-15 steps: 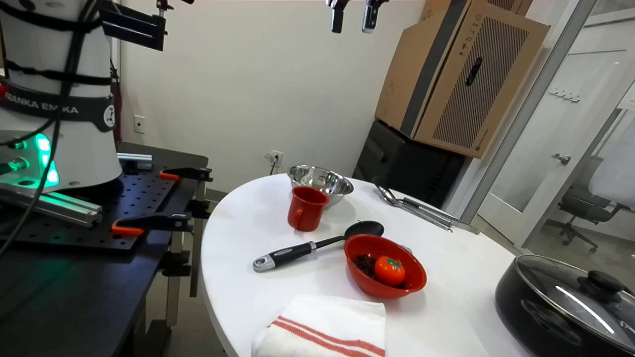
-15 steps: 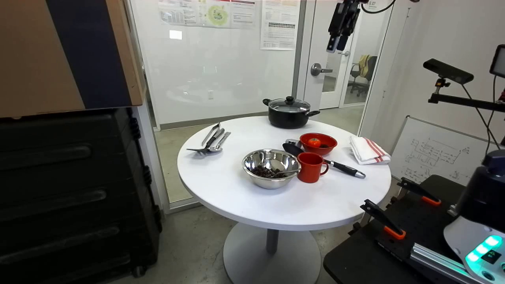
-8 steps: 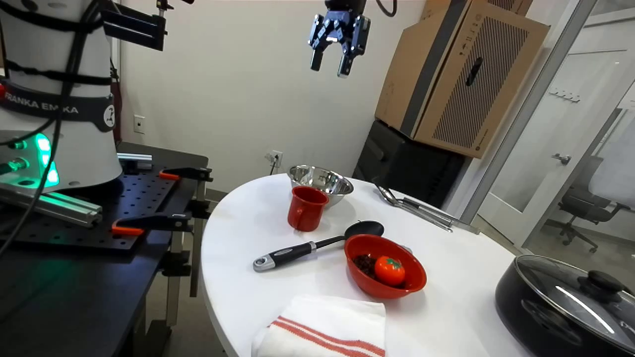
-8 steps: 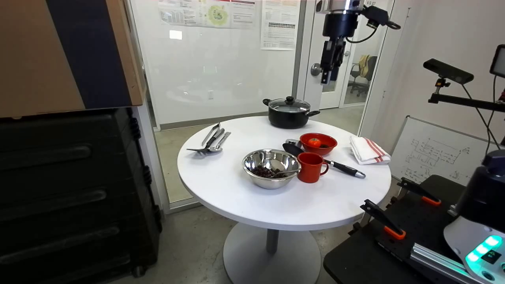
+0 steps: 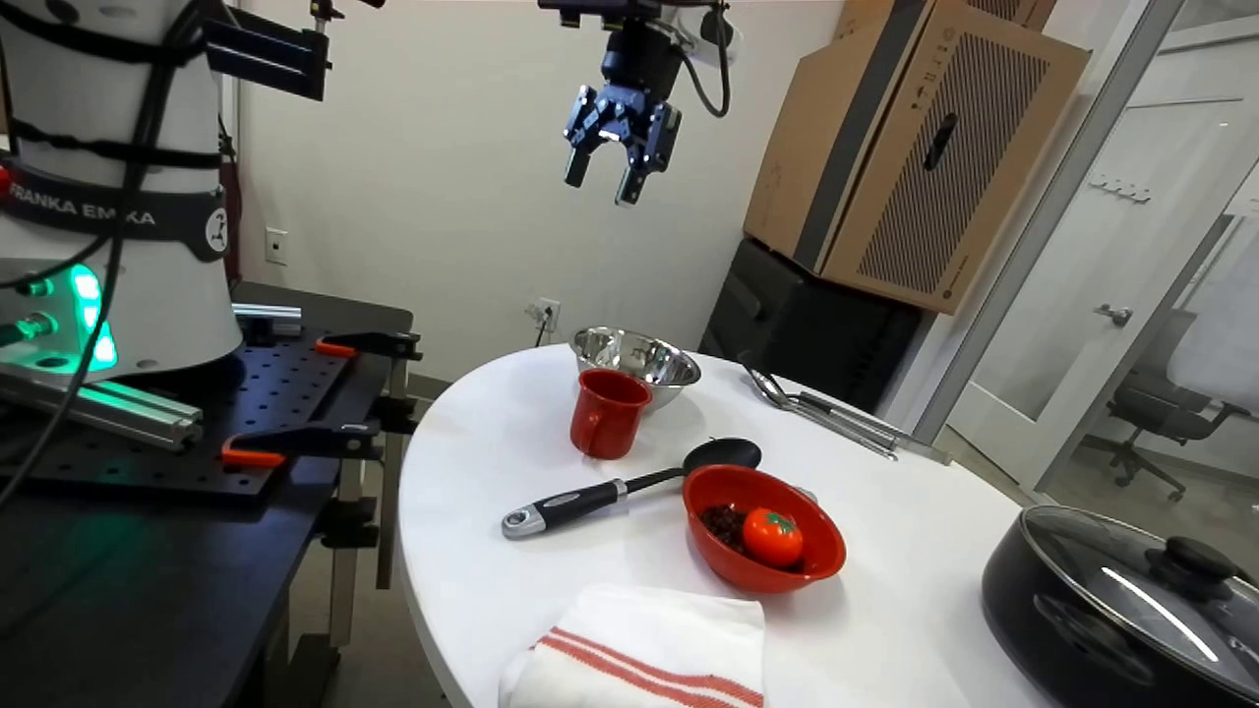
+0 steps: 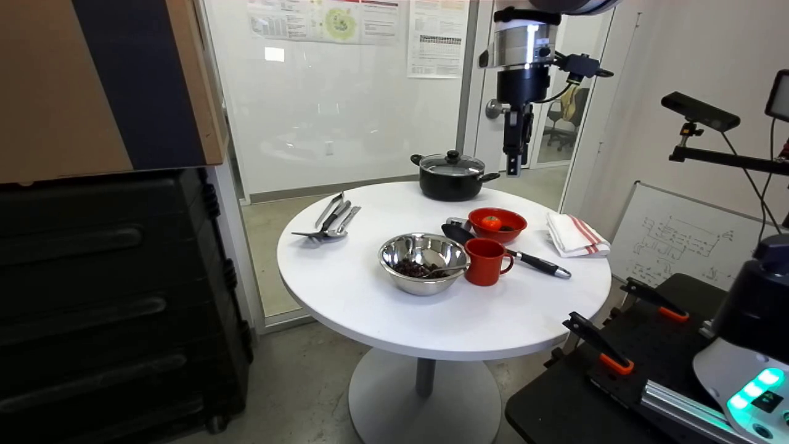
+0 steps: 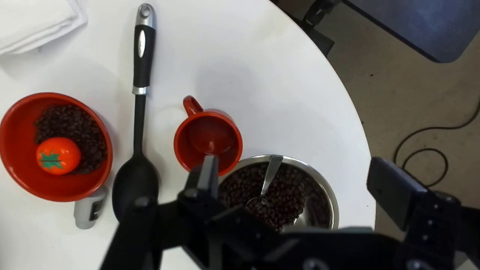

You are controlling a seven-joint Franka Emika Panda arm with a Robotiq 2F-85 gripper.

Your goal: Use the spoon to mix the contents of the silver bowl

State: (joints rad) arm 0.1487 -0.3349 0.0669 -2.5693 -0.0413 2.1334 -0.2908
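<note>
Hanging well above the silver bowl (image 6: 419,287), gripper (image 5: 602,185) has its jaws spread wide, nothing between them. Step in hand, my read: approach to pick up the spoon; stirring not yet begun. The small metal spoon (image 7: 269,176) sits inside the silver bowl, head down in the dark beans (image 7: 287,198) (coffee, probably), handle slanting up to the bowl's rim, on the side by the red mug (image 6: 484,268). Long axis tilts from low head to raised handle; in the wrist view it runs nearly up-and-down, handle end pointing to the top and leaning a bit right. Fingers stand left and right of the handle there, so a squeeze should cross it nearly square, good as is. Next move calls for: come down over the silver bowl, one finger either side of the handle near the rim, clamp, then stir without lifting the head clear. Watch the red mug, just beside the silver bowl (touching or not, can't tell); a finger could clip it going down. Black-handled serving spoon (image 7: 139,120) lies near the silver bowl, not the one wanted. Farther from the silver bowl: red bowl (image 5: 740,574) with more dark beans and a tomato (image 5: 772,537), toy by the look. Well apart from the silver bowl: utensils (image 6: 336,216) in a cluster, folded towel (image 5: 679,629) with red stripes, and the lidded black pot (image 6: 452,186).
</note>
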